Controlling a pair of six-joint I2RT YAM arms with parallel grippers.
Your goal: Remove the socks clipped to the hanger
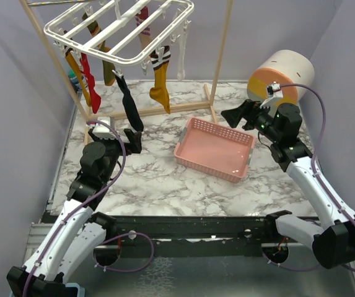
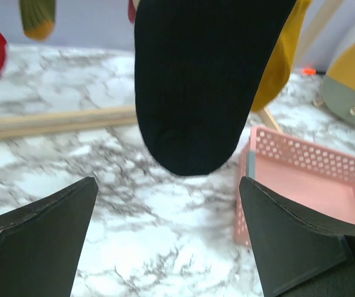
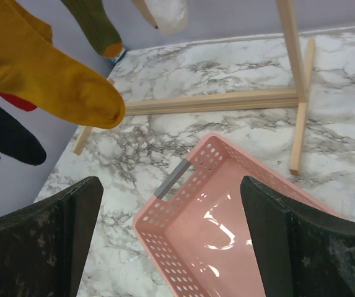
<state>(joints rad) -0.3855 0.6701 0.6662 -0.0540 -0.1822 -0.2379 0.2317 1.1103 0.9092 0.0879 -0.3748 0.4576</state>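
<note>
Left gripper wide open and empty, black sock toe hangs just ahead between its fingers, top seemingly clipped to white hanger, so should advance slightly, close mid-toe, pull straight down; right gripper open, empty, over pink basket.

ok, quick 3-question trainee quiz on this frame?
1. True or false: the pink basket already holds a sock.
2. Which colour of sock hangs directly ahead of the left gripper in its wrist view? A red, B black, C mustard.
3. Fill in: the right gripper is ____ (open/shut).
Key: 1 false, it holds nothing. 2 B, the black sock. 3 open.
</note>
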